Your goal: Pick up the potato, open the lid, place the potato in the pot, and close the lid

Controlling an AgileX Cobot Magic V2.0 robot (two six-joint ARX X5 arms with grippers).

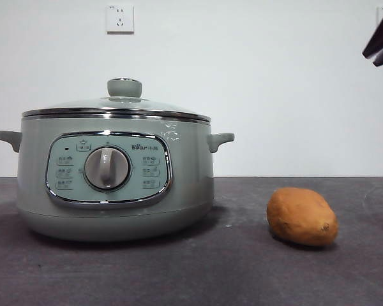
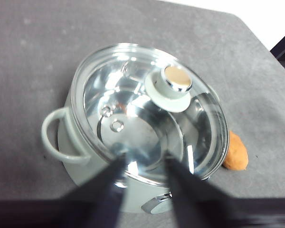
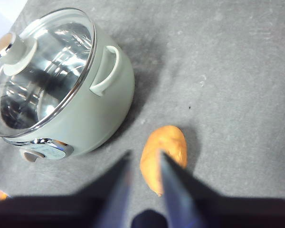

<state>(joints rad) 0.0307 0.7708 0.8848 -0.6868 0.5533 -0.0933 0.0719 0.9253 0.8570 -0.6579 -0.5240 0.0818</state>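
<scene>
Item: potato [image 1: 302, 216]; orange-brown, oval, rough-skinned; lay on the dark grey tabletop [image 1: 242, 274], near the pot [image 1: 115, 178] but apart from it, on the side of one handle; untouched by either gripper.

Item: pot; pale green, control panel facing the front view; stood on the tabletop with the lid [image 2: 147, 111] seated on its rim, knob [image 2: 173, 85] upright; interior seen through the glass held no potato.

Item: left gripper [image 2: 143, 164]; jaws spread, nothing between them; hung high, off to the left of the pot, clear of the knob.

Item: right gripper [image 3: 143, 164]; jaws spread, empty; hung high, well to the right of the potato, one jaw crossing its outline in the right wrist view; no contact; likely the dark tip at a top corner of the front view.

Progress, judged: no step done; pickup, lid opening, placing and closing all remained.

Orientation: potato's long axis lay flat on the tabletop, roughly side to side across the front view; the end away from the pot narrower, bearing a small dark spot; in the right wrist view the axis ran roughly along the jaws.
</scene>
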